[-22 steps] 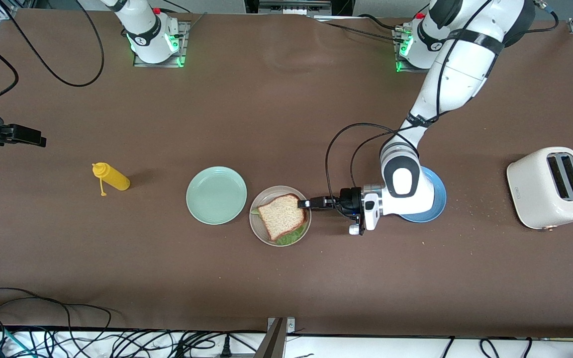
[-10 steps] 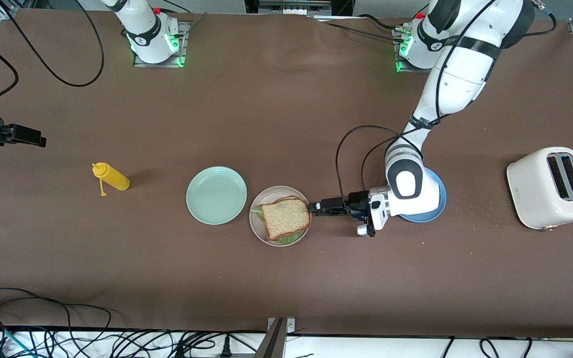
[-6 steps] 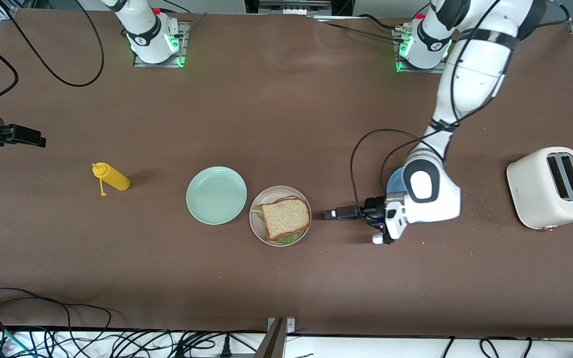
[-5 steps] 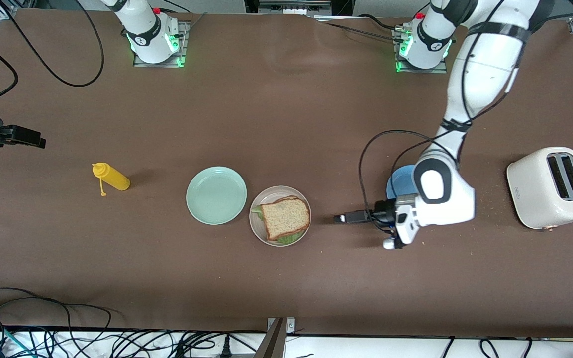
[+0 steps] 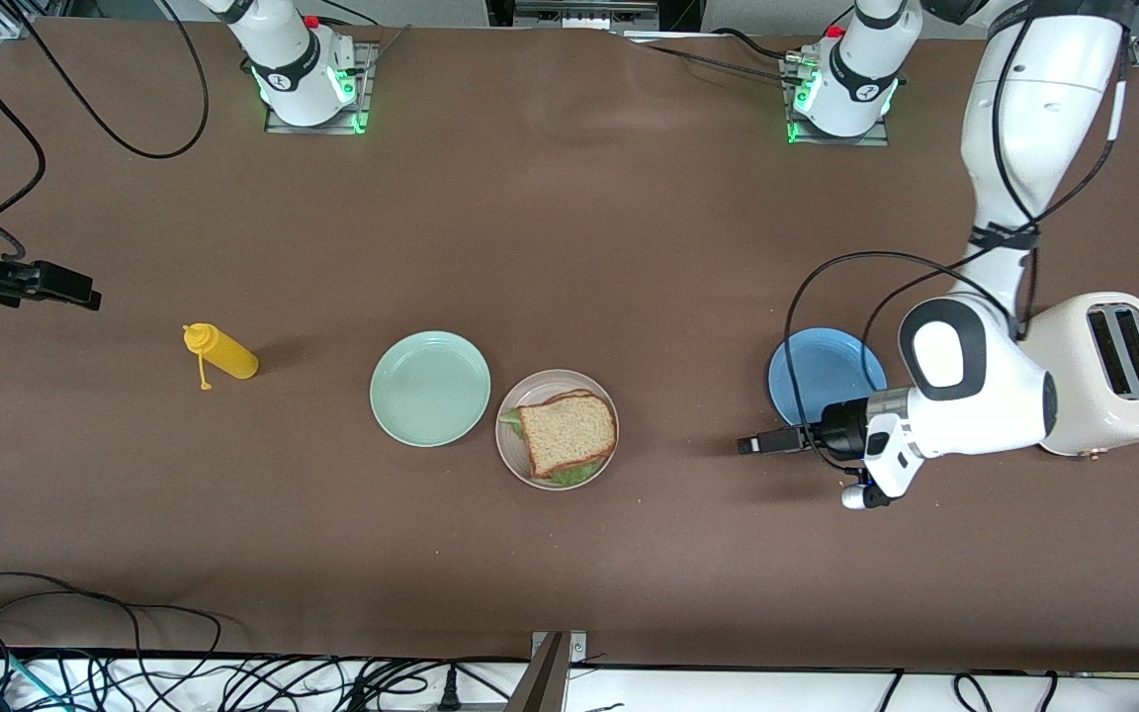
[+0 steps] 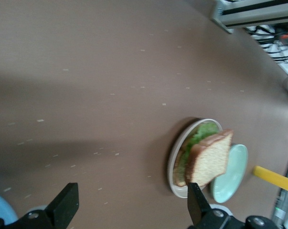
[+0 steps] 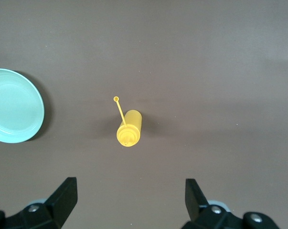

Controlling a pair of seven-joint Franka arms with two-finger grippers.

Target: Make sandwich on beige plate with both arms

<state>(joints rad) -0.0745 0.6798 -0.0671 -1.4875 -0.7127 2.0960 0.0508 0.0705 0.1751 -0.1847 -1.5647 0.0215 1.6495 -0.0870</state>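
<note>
The sandwich [image 5: 567, 433] lies on the beige plate [image 5: 536, 388]: a brown bread slice on top and green lettuce showing at its edges. My left gripper [image 5: 749, 445] is open and empty, over the bare table by the blue plate, pointing at the sandwich from well apart. In the left wrist view the sandwich [image 6: 208, 160] and the plate [image 6: 175, 160] show ahead of the open left gripper [image 6: 132, 202]. My right gripper [image 5: 85, 294] hangs at the right arm's end of the table. In the right wrist view the right gripper [image 7: 129, 195] stands open with nothing in it, above the yellow bottle.
A mint-green plate [image 5: 429, 388] sits beside the beige plate, toward the right arm's end. A yellow squeeze bottle [image 5: 223, 356] lies farther that way. A blue plate [image 5: 817, 371] and a white toaster [image 5: 1103, 371] are at the left arm's end. Cables run along the table's near edge.
My left gripper has drawn back from the beige plate toward the toaster, uncovering the blue plate. The sandwich has stayed on the plate. The right gripper has shifted slightly.
</note>
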